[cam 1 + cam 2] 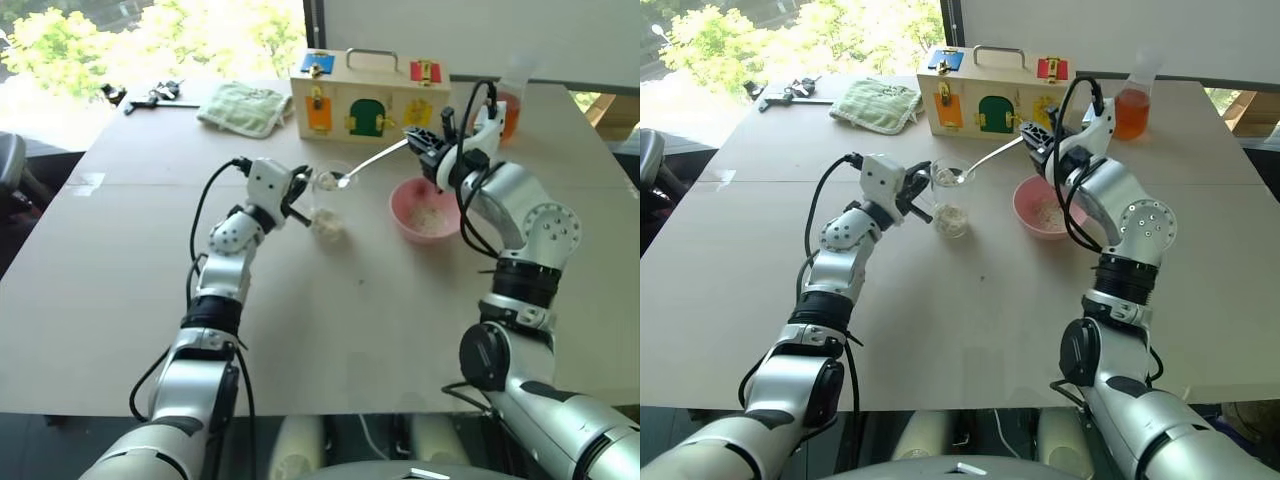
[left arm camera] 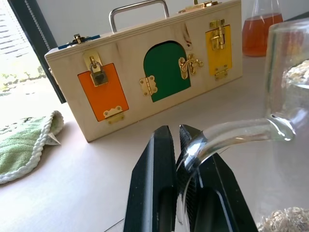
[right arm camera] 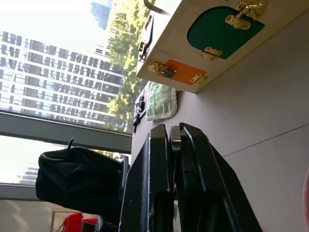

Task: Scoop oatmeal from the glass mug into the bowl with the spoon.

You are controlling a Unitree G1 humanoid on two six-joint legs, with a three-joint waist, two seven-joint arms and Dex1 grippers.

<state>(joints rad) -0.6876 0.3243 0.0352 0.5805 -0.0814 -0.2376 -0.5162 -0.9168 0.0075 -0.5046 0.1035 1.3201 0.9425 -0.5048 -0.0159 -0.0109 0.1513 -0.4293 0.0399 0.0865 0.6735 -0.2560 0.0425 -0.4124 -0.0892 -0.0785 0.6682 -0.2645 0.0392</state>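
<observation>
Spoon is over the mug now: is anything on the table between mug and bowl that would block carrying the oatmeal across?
Nothing visible. The table is bare between mug and bowl. The right gripper holds the spoon; the wooden box stands behind that path.

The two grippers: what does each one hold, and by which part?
Left gripper holds the glass mug by its handle. Right gripper holds the spoon by the end of its handle.
</observation>
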